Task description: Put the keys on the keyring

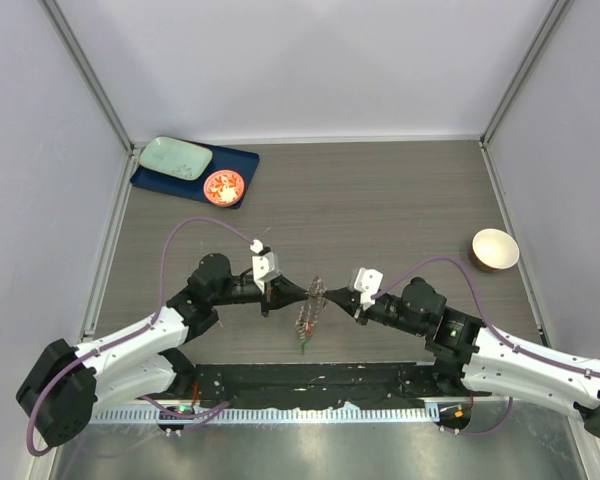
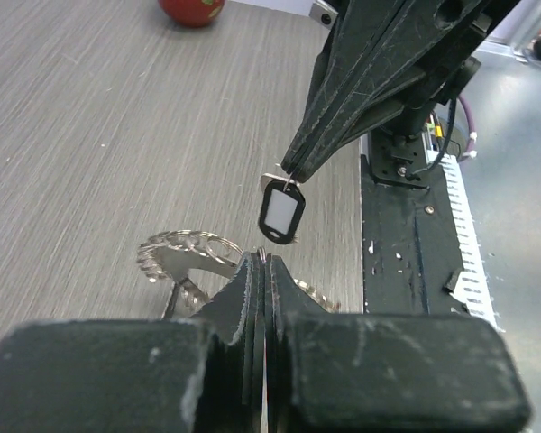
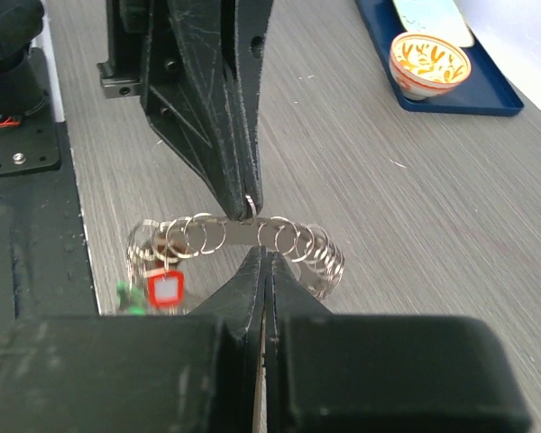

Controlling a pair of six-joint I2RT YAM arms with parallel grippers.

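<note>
Grey wood-grain table (image 1: 380,200) fills the space between white walls, with two arms reaching in from the near edge and meeting at its middle.

One keyring (image 3: 243,239), fringed with many small metal loops, is held on edge between the two arms. The left pincer (image 2: 260,271) has its fingers pressed together on one loop of the keyring. The right pincer (image 3: 263,263) is also closed, pinching the small wire loop of the black-tagged key (image 2: 282,214), which hangs from its tip just above the keyring and just in front of the left pincer.

Three coloured keys can be counted, one black, one red and one green. The red-tagged key (image 3: 165,289) and the green-tagged key (image 3: 124,293) hang side by side at one end of the keyring, though it is not clear whether they are threaded onto it.

One blue tray (image 1: 242,160) lies in the far left corner. It holds one pale green plate (image 1: 175,157) and one orange-red bowl (image 1: 223,186). A second, tan bowl (image 1: 494,249) stands alone by the right edge, well apart from the arms.
</note>
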